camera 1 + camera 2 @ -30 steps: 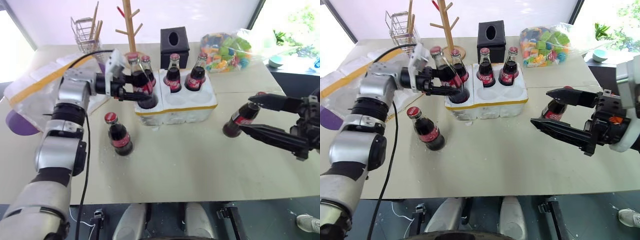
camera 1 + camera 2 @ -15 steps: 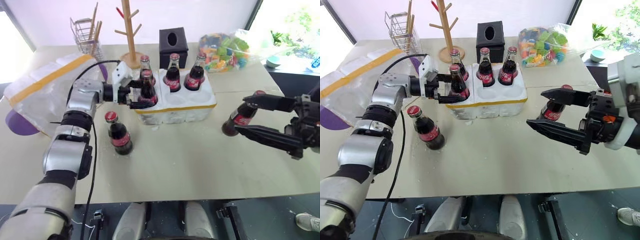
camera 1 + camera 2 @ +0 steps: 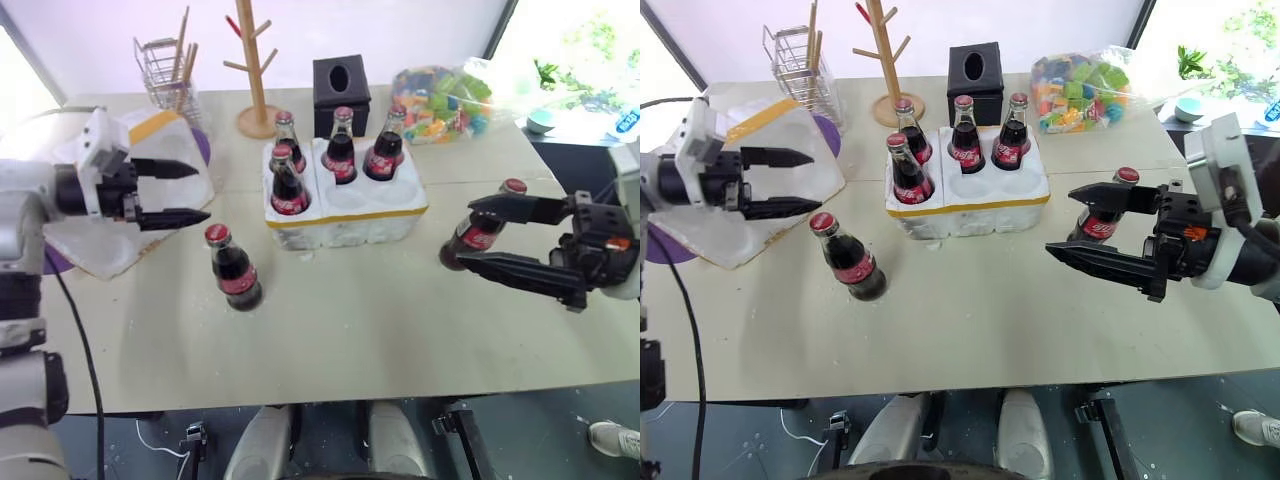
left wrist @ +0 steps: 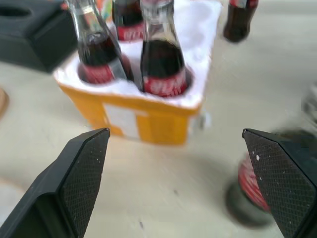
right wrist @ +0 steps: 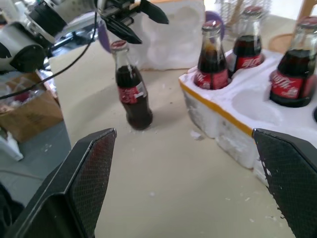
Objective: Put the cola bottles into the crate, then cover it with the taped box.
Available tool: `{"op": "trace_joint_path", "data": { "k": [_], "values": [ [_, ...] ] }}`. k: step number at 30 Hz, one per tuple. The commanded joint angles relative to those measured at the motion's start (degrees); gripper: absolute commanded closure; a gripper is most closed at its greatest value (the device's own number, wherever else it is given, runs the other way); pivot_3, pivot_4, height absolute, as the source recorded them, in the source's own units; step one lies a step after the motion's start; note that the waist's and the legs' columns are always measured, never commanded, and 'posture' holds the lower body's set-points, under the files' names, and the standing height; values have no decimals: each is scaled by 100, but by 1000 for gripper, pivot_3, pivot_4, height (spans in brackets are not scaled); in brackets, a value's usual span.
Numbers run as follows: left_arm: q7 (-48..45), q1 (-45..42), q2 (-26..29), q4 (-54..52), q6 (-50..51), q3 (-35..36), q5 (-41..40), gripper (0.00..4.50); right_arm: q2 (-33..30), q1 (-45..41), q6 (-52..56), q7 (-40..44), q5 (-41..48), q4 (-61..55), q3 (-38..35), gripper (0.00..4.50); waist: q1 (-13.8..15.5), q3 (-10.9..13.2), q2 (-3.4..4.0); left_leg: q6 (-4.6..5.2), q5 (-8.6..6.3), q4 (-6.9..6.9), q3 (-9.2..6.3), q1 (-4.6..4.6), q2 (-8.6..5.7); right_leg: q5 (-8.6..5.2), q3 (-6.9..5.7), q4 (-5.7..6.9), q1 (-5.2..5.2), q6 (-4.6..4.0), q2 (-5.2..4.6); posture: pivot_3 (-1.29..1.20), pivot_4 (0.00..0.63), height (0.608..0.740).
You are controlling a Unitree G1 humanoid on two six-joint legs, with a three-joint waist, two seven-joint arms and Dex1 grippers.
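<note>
The crate [image 3: 352, 214] sits mid-table with four cola bottles upright in it: one in the front left hole [image 3: 288, 187] and three along the back [image 3: 341, 152]. Its other two front holes are empty. A fifth bottle [image 3: 236, 272] stands on the table left of the crate. My left gripper [image 3: 198, 191] is open and empty, well left of the crate, in front of the taped box [image 3: 150, 155]. My right gripper [image 3: 460, 235] is open. In the head views a sixth bottle [image 3: 480, 230] stands behind it, and the right wrist view has nothing between its fingers [image 5: 89, 163].
Along the table's far side stand a wire basket with sticks [image 3: 163, 68], a wooden peg tree [image 3: 251, 62], a black tissue box [image 3: 340, 82] and a bag of colourful toys [image 3: 445, 90]. Something purple [image 3: 655, 243] lies under the taped box. Foam crumbs dot the table.
My left gripper opened, left its bottle standing in the crate's front left hole, and drew back to the left in front of the taped box. The right gripper has hardly moved.
</note>
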Motion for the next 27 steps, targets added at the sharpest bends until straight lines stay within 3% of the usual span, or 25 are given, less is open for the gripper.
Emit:
{"op": "trace_joint_path", "data": {
  "k": [1, 7, 13, 22, 24, 27],
  "values": [
    [-172, 713, 405, -908, 378, 391, -441, 17, -123, -66, -204, 449, -331, 13, 43, 0, 2, 0, 0, 0, 0, 0, 1, 3, 1, -5, 1, 0, 3, -9, -1, 0, 150, 739],
    [99, 1471, 278, -1771, 572, 328, -762, 17, -79, -167, -241, 619, -529, 16, 212, 0, 66, 0, 2, -2, -1, -1, 4, 2, 18, -4, 2, -8, 1, -30, -1, 0, 150, 739],
    [373, 1634, -28, -1808, 142, -98, -514, 17, -119, -260, -99, 546, -423, 49, 118, 0, 106, 0, 8, -3, -1, -6, 10, 2, 30, -2, 3, -13, -1, -35, 6, 0, 150, 739],
    [1295, 1254, -1190, -1168, -553, -849, 57, 17, -72, -275, 143, 189, -95, -82, -159, 0, 119, -1, 9, -2, -1, -4, 13, -2, 30, 1, 4, -19, -1, -40, 6, 0, 150, 739],
    [1181, 1276, -1223, -1262, -446, -822, -122, 540, -67, -253, 158, 129, -71, -101, -197, 0, 101, 0, 6, -1, -1, -3, 13, -2, 30, 2, 4, -19, -1, -39, 6, 0, 150, 739],
    [1118, 1205, -1133, -1587, -84, -754, -417, 1709, -60, -197, 177, 104, -64, -144, -238, 0, 88, 0, 8, -1, -1, -5, 19, -3, 32, 2, 10, -19, -7, -39, 10, 0, 150, 739]
  ]
}}
